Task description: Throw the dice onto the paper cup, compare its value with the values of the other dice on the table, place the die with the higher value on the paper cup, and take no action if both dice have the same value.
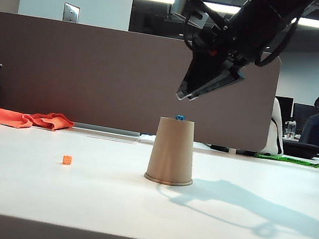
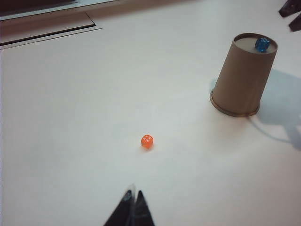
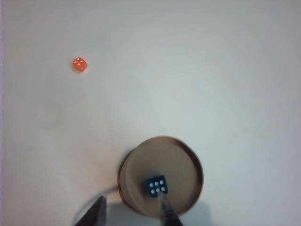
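The tan paper cup (image 1: 172, 151) stands upside down on the white table (image 1: 73, 197), and the blue die (image 1: 179, 117) rests on its flat upturned base. From above, the blue die (image 3: 156, 185) shows six pale pips on the cup (image 3: 181, 165). My right gripper (image 1: 189, 96) hangs open a little above the cup, holding nothing; the same gripper (image 3: 130, 209) is only part open in its wrist view. The orange die (image 1: 67, 159) lies on the table left of the cup; the orange die (image 3: 79, 64) shows four pips. My left gripper (image 2: 133, 194) is shut and empty, well short of the orange die (image 2: 147, 141).
An orange-red cloth (image 1: 22, 118) lies at the back left of the table, before a brown partition (image 1: 82, 70). The right arm casts a shadow (image 1: 243, 207) on the table right of the cup.
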`<state>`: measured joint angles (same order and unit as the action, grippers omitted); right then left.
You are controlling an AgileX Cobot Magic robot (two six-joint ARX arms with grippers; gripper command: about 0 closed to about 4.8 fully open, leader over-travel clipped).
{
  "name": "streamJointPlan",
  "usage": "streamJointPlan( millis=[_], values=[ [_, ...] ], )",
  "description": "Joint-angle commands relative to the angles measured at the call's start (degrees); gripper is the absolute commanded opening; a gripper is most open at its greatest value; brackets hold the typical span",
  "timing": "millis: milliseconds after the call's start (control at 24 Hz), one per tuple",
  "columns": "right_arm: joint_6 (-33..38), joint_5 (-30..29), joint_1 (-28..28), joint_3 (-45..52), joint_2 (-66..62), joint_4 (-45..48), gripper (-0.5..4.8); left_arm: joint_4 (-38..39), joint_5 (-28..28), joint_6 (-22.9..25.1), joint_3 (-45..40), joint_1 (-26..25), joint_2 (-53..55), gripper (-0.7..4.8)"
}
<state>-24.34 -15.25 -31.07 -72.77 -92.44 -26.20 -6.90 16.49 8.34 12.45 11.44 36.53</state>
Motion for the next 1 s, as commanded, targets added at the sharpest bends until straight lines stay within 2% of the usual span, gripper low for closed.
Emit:
streamJointPlan(
  millis=[42,375,1000],
  values=[
    [-0.8,-0.6,-0.1,-0.3,-0.5,1.4,1.49,-0.9,0.5,0.2,0.3,0.0,-0.1,-0.05],
    [-0.9,-1.4,-0.1,-0.3,-3.1,2.5,1.49,-0.9,0.5,0.2,0.3,0.0,-0.1,-0.05],
    [-0.8,1.8,0.5,-0.3,-5.6,5.4,1.49,-0.9,0.5,0.2,0.3,0.0,-0.1,-0.05]
  ],
)
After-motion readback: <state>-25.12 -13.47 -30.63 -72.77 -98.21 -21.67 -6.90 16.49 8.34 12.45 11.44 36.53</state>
